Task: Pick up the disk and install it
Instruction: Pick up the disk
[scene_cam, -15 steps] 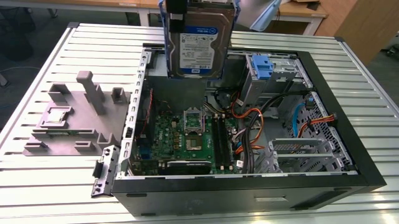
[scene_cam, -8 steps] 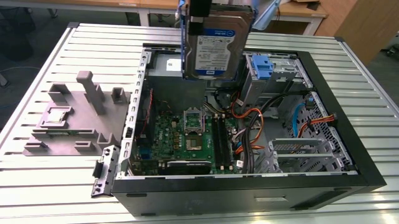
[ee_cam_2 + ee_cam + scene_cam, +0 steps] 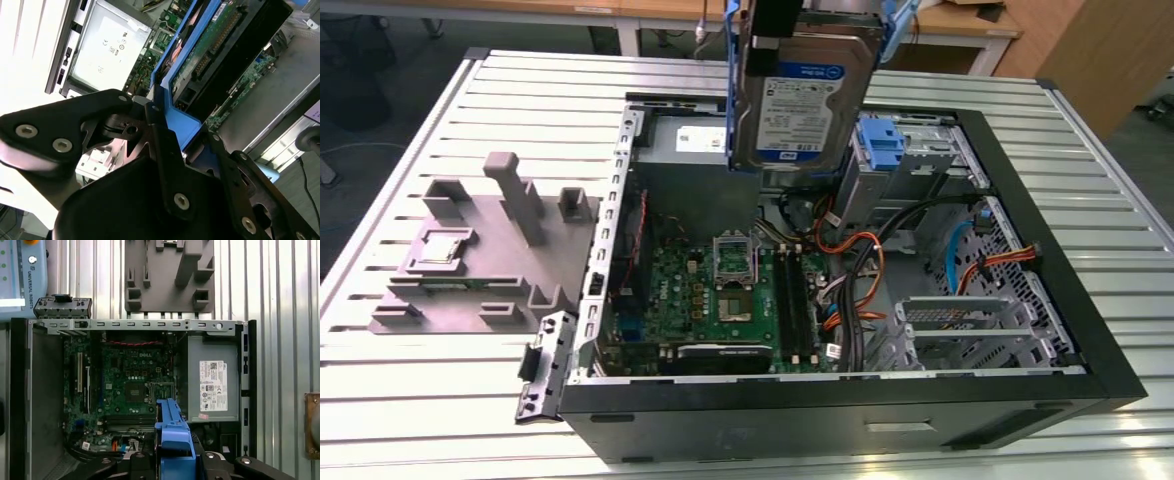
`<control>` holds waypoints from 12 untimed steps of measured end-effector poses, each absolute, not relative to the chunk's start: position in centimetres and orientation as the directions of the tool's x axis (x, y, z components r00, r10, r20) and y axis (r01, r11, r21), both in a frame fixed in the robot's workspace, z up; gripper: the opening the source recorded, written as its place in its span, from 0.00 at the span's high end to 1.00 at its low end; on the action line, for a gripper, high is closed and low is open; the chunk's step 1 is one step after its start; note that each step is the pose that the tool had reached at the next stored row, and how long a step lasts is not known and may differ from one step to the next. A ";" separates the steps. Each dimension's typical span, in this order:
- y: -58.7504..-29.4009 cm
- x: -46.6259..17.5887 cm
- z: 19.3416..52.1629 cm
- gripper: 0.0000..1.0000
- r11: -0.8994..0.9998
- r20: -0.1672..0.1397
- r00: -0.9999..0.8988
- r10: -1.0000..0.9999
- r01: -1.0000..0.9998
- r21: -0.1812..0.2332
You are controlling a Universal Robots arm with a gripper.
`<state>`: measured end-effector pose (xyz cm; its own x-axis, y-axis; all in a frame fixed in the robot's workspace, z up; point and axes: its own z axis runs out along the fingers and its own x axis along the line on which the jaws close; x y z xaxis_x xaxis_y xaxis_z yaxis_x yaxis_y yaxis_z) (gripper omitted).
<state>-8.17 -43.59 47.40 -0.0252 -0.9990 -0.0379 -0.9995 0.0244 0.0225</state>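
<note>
So the disk (image 3: 803,100) hangs upright in the air over the open computer case (image 3: 854,405), with the gripper (image 3: 182,132) jaws clamped on its blue carrier end (label side faces the exterior view). The case sits on a slatted metal table (image 3: 427,400), with a grey fixture (image 3: 480,260) beside it and a wooden desk (image 3: 974,25) behind. The arm is cut off at the exterior view's top edge.

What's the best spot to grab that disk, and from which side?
Probably at one short end, by the blue carrier, from above, with the claw pinching across its thin dimension. The disk has broad flat faces that suit this, and it hangs upright over the case.
</note>
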 end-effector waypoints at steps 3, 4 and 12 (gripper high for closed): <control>-43.6 -8.1 47.6 0.63 0.024 -0.038 -0.025 -0.999 -0.999 0.023; -43.6 -8.0 47.6 0.63 0.024 -0.038 -0.025 -0.999 -0.999 0.023; -43.6 -7.3 47.6 0.63 0.026 -0.038 -0.027 -0.999 -0.999 0.023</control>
